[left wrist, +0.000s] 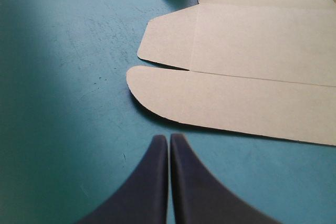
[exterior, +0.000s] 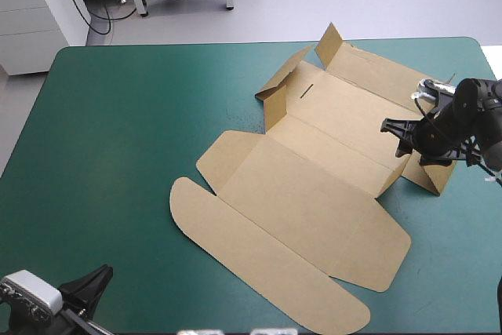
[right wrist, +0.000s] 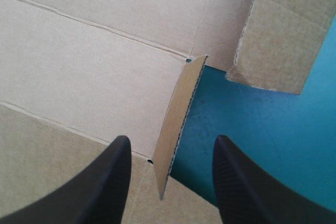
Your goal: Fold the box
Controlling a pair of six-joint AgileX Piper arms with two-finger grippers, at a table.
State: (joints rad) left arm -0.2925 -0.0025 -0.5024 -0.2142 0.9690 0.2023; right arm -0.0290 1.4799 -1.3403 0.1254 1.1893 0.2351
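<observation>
- Black fingers of the left pincer (left wrist: 169, 136) are pressed together in a point with nothing gripped. They are held well above the teal-green table (left wrist: 68, 77), well short of the rounded lid flap (left wrist: 236, 103) of the brown box (left wrist: 262, 35).
- Spread at a slant across the middle and right of the table, the box is shown as a cut sheet, most of it lying flat.
- At the sheet's right edge the right pincer (right wrist: 172, 139) is held open, with a narrow side flap (right wrist: 173, 129) standing upright below its fingers. Neither finger touches the flap.
- Progress is judged to be early: only the small flaps (exterior: 282, 80) at the far end and those at the right edge are raised, and none is seen tucked.
- Much appears left to be done. The long walls are to be lifted and the tabs turned in and locked, while the lid panel lies flat toward the near edge.
- A raised corner tab (right wrist: 278, 30) is pictured just beside the side flap, ahead of the right pincer. It is judged the likeliest thing to get in the way when that wall is brought up.
- Around the board only bare cover is seen, and the left pincer is placed well apart from the raised end.
</observation>
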